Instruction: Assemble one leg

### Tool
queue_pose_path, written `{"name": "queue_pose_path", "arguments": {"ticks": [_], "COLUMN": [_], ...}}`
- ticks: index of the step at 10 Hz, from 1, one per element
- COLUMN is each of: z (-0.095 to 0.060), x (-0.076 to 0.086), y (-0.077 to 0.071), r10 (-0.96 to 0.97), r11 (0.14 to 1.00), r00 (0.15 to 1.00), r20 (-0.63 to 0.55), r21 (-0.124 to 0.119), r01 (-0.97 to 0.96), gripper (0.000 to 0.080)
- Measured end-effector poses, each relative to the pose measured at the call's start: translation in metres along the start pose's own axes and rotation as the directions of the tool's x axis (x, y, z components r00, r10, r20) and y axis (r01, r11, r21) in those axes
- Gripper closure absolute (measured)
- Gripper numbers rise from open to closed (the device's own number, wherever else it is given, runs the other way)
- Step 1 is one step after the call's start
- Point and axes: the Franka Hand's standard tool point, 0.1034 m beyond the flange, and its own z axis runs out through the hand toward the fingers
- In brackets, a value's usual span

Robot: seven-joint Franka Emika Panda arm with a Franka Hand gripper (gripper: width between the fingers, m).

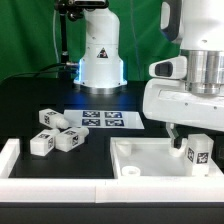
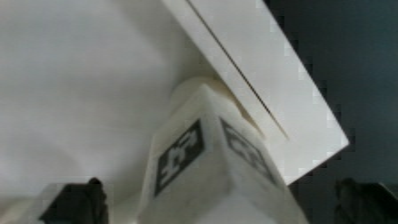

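One leg (image 1: 197, 152) upright on panel (image 1: 140, 160) | hand (image 1: 186, 135) apparently open, fingertips hidden

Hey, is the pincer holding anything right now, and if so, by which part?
Nothing is held. The pincer stands open, its fingers apart on either side of the leg, which stands upright in a corner of the white panel.

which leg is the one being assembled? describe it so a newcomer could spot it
Find the big white rimmed panel on the exterior view's right. The leg stands upright at its near right corner, directly under the gripper. Unlike it, the three spare legs lie loose on the black table, left of the panel.
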Motion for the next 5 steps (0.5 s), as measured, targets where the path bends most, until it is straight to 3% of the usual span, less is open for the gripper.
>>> {"name": "queue_pose_path", "arguments": {"ticks": [2, 3, 5], "z": [-0.005, -0.011, -0.01], "x": [0.008, 0.021, 0.016], "y": [-0.005, -0.01, -0.017], "r10": [-0.335, -0.462, -0.459], "r11": [0.942, 0.887, 0.888], "r00": [0.942, 0.887, 0.889], "r20": [0.005, 0.016, -0.01], "r21": [0.001, 0.011, 0.015], "r01": [0.335, 0.462, 0.459], "gripper": [0.0151, 0.0151, 0.0151]}}
